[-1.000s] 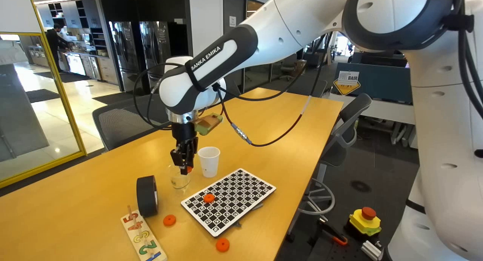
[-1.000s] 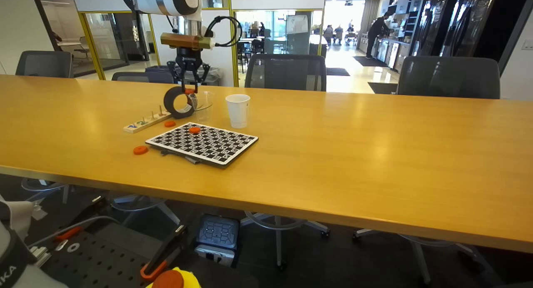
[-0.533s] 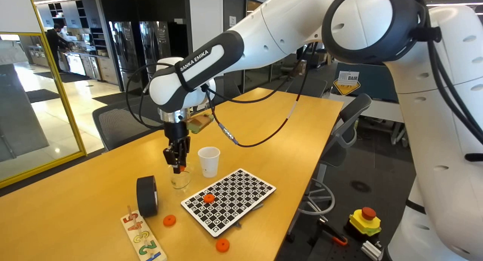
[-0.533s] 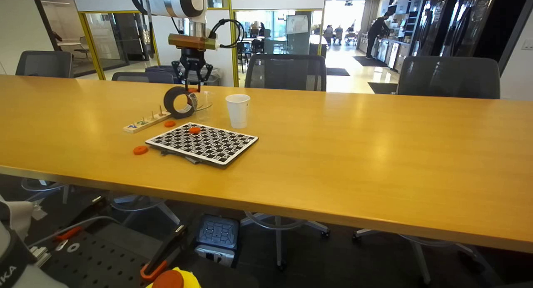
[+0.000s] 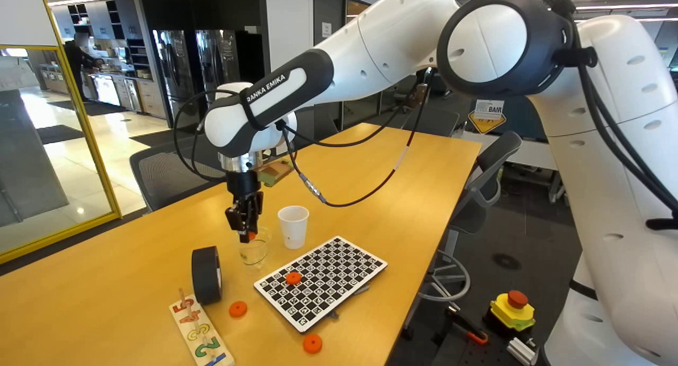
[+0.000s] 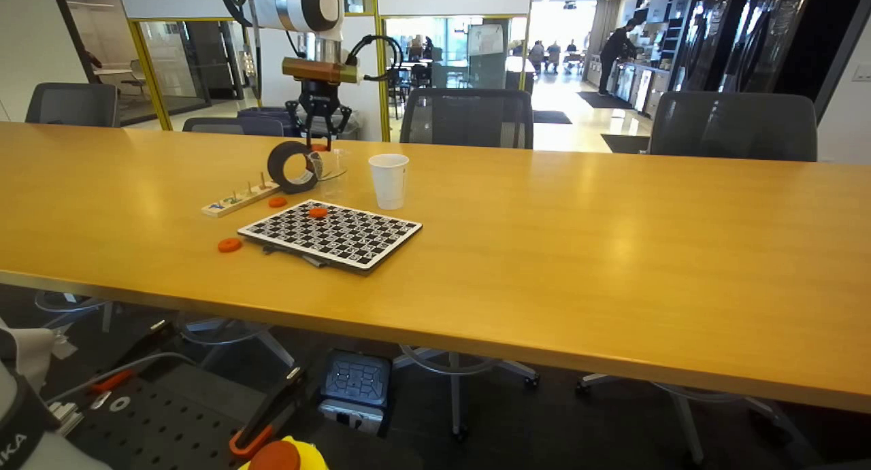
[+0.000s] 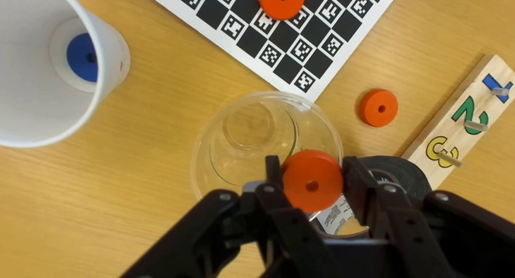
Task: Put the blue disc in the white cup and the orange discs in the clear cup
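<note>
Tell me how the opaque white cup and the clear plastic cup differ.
The opaque white cup hides what lies behind it; the clear plastic cup lets the yellow wooden table show through. The white cup holds a round blue disc; no disc shows on the clear cup's bottom. The clear cup stands nearer the round black tape roll than the white cup does. Both stand upright.

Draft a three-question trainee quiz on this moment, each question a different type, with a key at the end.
1. What lies inside the white cup?
2. True or false: the fingers hold nothing.
3. How many orange discs lie directly on the tabletop in both exterior views, off the checkered board? A) one B) two C) five

Key
1. The blue disc.
2. False: they grip an orange disc, which overlaps the clear cup in the wrist view.
3. B.
</note>
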Available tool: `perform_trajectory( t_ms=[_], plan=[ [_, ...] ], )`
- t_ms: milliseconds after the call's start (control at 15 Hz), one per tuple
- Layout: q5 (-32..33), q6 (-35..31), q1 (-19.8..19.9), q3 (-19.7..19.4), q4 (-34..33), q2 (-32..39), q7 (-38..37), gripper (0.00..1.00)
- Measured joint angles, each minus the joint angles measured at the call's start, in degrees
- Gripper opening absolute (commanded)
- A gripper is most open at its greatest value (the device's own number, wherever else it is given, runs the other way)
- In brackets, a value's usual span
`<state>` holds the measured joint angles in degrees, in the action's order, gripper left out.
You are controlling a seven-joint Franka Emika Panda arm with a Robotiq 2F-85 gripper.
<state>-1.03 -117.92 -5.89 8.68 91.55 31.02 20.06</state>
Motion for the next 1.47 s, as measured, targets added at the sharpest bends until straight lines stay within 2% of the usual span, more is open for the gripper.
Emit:
perform_trajectory(
  t_ms=[267,333,600,867,1467],
  plan=[
    [0.0,0.8,0.0,-0.2,-1.1,0.7,-0.1,0.97],
    [0.1,0.8,0.0,-0.3,-1.2,0.8,-0.2,1.0],
    [0.2,0.7,0.0,-0.7,-1.1,0.7,-3.2,1.0],
    [0.2,-0.1,-0.2,-1.2,1.3,-0.6,-9.7,1.0],
    [0.7,-8.0,-1.1,-2.2,18.6,-10.0,-20.6,1.0]
  ],
)
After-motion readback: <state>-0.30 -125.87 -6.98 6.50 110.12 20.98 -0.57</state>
